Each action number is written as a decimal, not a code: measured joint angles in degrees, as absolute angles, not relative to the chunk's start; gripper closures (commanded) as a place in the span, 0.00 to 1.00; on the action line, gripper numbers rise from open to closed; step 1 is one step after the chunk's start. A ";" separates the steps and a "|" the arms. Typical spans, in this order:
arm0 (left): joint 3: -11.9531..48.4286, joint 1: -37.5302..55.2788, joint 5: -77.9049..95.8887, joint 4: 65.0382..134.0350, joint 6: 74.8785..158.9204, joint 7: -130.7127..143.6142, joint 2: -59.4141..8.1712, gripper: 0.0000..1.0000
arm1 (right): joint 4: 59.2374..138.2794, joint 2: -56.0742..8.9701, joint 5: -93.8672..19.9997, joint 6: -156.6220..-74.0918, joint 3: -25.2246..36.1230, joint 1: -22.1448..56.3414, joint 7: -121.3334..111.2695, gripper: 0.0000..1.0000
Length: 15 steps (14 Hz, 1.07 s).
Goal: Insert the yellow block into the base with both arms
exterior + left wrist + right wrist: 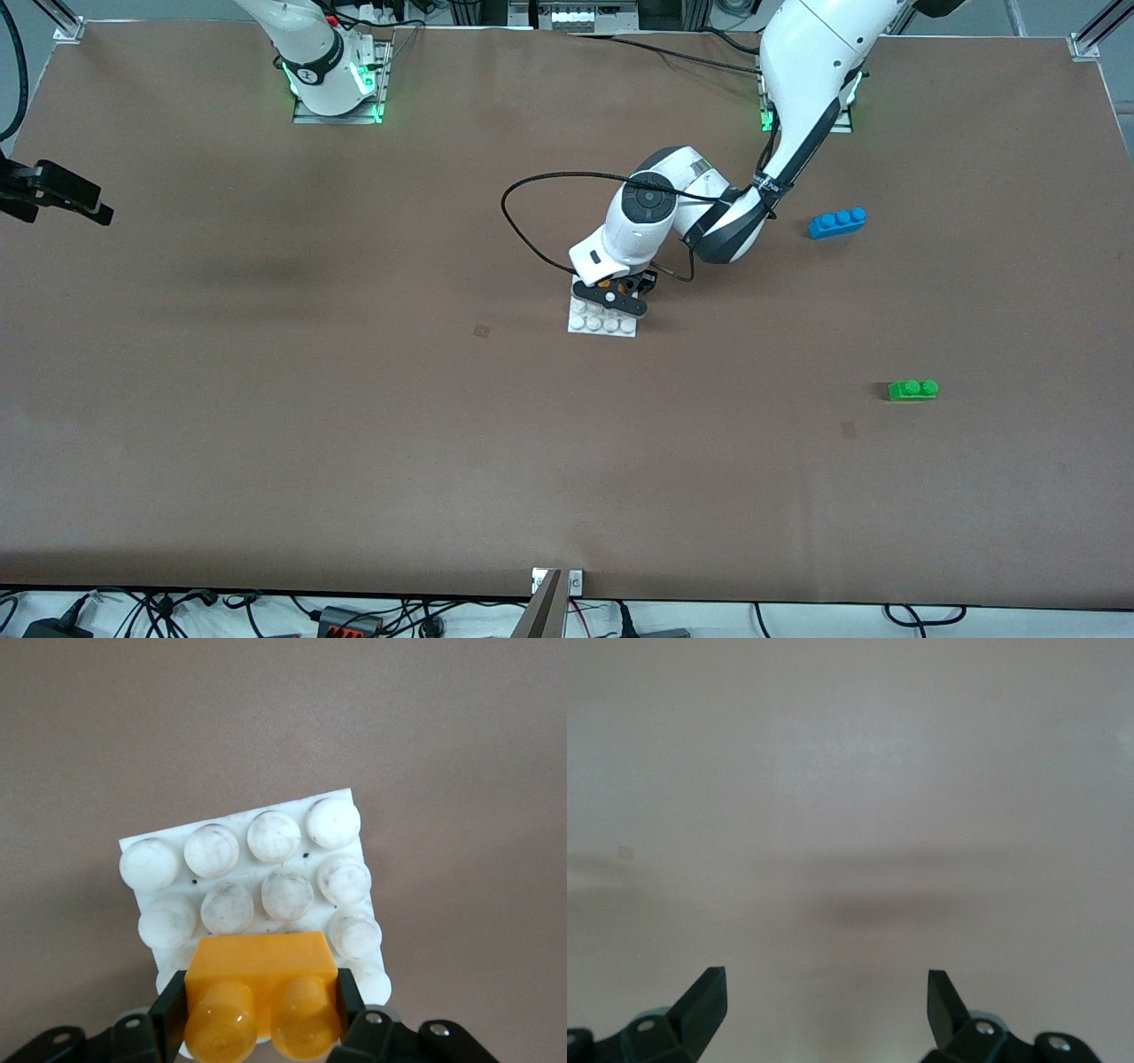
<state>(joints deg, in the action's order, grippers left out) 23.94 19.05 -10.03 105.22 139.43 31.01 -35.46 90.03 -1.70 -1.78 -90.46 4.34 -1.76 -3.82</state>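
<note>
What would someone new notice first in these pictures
First, the left gripper shut on the small yellow-orange plastic block, holding it over the flat square white studded base mid-table. Next, two loose bricks toward the left arm's end: a long blue three-stud brick, and a green two-stud brick nearer the front camera. The right gripper waits open over bare table.

You're looking at a robotics lab. Two white arms (797, 106) are bolted to metal base plates (341, 111) with green status lights, at the edge of a big table (354, 443) covered in plain brown sheeting. Aluminium framing (1094, 35) stands at the corners, loose cables and power adapters (350, 620) trail along the near edge, and toy bricks (912, 389) serve as test pieces.
</note>
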 measured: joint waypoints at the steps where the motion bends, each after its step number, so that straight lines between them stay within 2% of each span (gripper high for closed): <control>1: 23.94 19.05 -10.03 105.22 139.43 31.03 -35.46 0.53 | 89.79 -1.88 -1.77 -90.46 4.33 -1.71 -3.82 0.00; 7: 23.95 19.08 -10.44 105.22 139.43 31.08 -35.50 0.53 | 89.90 -1.63 -0.01 -91.10 4.31 -0.72 -3.82 0.00; 10: 23.98 19.14 -10.79 105.22 139.45 31.17 -35.53 0.53 | 93.46 0.82 0.18 -94.57 4.30 -0.02 -3.79 0.00; 15: 23.73 18.83 -10.81 105.21 139.76 32.63 -35.53 0.54 | 95.73 2.72 0.18 -95.33 4.36 -0.02 -3.79 0.00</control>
<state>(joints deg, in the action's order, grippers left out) 23.73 18.83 -10.81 105.21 139.76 32.63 -35.53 95.73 2.72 0.18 -95.33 4.36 -0.02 -3.79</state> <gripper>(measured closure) 0.317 0.000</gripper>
